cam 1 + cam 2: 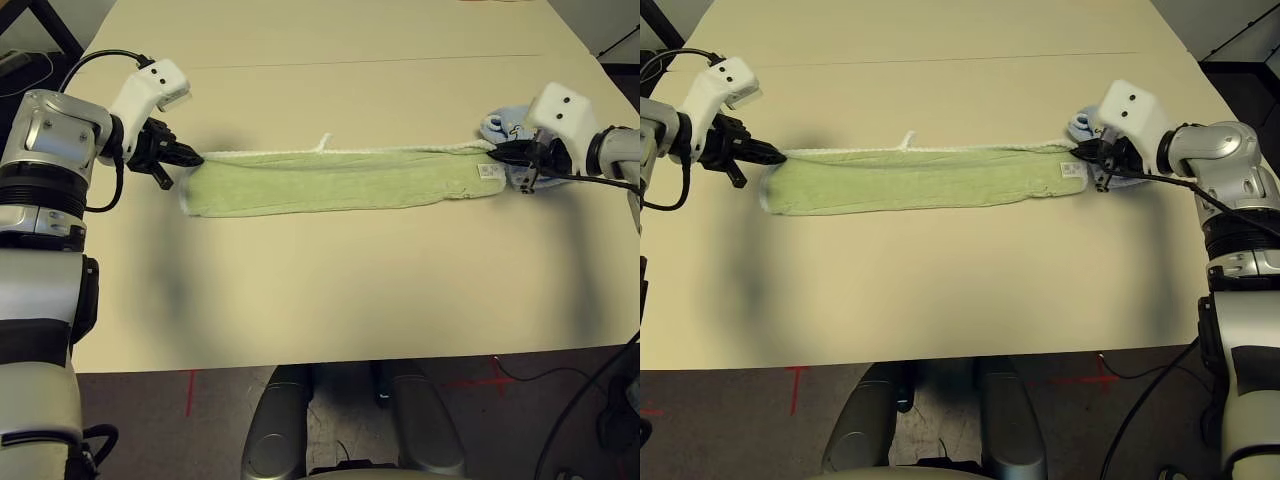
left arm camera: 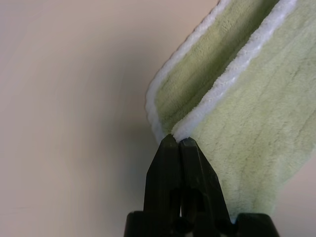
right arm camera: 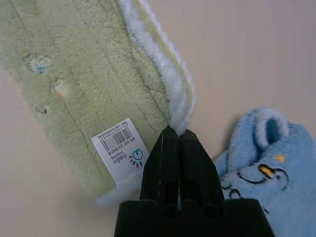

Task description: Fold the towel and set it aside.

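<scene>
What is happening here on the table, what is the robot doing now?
The robot holds a green towel, already folded into a long strip, stretched across the table. The left gripper pinches the white edging at one end, the right gripper the edging at the other, both with jaws shut. A blue towel lies beside the right end. The fold is not yet finished.

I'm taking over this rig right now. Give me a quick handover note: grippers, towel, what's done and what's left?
Left gripper: shut on the towel's left end corner.
Right gripper: shut on its right end corner, beside the blue cloth.
Towel: long narrow strip across the table, already folded lengthwise.
Left: fold end to end, then set it aside.
</scene>
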